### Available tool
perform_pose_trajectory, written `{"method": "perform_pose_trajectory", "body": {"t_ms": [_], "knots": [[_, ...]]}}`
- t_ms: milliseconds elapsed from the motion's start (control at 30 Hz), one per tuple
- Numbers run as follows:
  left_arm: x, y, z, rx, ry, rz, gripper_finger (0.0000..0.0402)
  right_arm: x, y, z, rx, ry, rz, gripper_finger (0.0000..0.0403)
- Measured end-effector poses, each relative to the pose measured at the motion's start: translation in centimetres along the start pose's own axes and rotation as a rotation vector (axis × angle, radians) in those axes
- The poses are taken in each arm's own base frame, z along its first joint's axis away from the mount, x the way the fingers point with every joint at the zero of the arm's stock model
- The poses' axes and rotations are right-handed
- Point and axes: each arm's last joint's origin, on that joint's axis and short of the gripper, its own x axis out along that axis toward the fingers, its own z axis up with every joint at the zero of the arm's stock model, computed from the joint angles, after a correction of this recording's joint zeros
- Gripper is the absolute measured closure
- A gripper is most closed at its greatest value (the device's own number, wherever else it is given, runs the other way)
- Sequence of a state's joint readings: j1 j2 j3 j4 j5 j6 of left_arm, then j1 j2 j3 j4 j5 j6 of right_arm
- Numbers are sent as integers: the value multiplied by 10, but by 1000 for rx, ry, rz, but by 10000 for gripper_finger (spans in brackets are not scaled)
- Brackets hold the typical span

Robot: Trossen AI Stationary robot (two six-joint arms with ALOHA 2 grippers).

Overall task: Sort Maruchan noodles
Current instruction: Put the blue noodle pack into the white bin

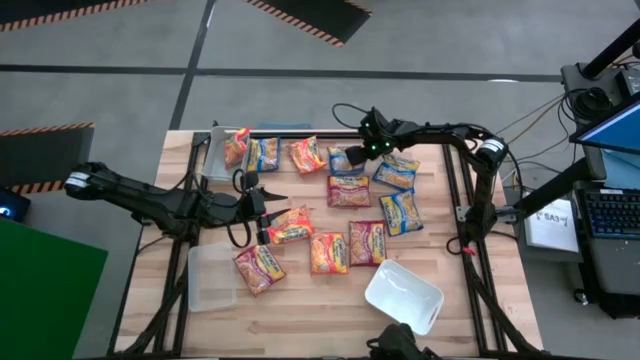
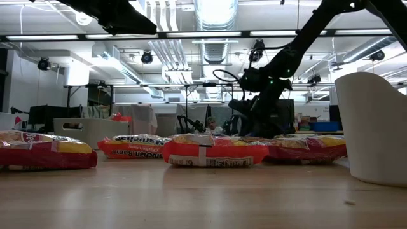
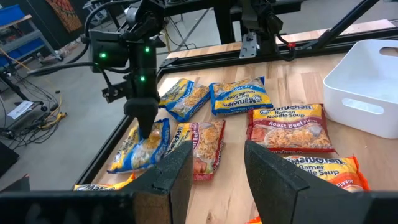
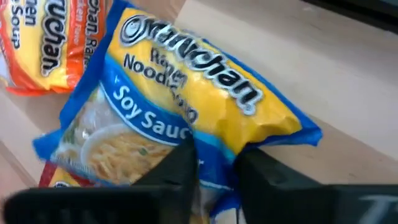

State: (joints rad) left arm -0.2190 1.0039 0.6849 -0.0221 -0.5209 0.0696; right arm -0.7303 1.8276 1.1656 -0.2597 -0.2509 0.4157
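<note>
About a dozen orange, red and blue Maruchan packets lie flat on the middle of the wooden table. My right gripper stands at the far side of the pile, pointing down, closing on a blue Soy Sauce packet. The left wrist view shows that packet under the right gripper. My left gripper hangs open at the pile's left side, next to an orange packet, touching nothing. One orange packet lies in the far-left clear tub. My right gripper is closing its two fingers on the blue Soy Sauce packet at one short end. The fingers come from above, pointing down. That end is raised a little, and the rest of the packet lies on the table and on neighbouring packets.
An empty clear tub sits near the left edge and a white tub at the near right, big in the low view. Black frame rails border the table. Bare wood lies between the two near tubs.
</note>
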Motion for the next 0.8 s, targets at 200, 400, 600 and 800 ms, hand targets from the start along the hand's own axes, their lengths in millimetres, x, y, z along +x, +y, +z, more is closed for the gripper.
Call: {"method": "perform_pose_trajectory", "body": {"t_ms": [200, 400, 600, 800], "knots": [[0, 0, 0, 0, 0, 0, 274, -9, 5, 3, -6, -28, 9, 388], [0, 0, 0, -2, -3, 1, 274, -35, 26, 5, -66, -98, 49, 390], [0, 0, 2, -4, -20, 3, 274, -80, 61, 2, -157, -210, 114, 390], [0, 0, 4, -11, -34, 6, 274, -130, 107, -23, -325, -268, 227, 391]]}}
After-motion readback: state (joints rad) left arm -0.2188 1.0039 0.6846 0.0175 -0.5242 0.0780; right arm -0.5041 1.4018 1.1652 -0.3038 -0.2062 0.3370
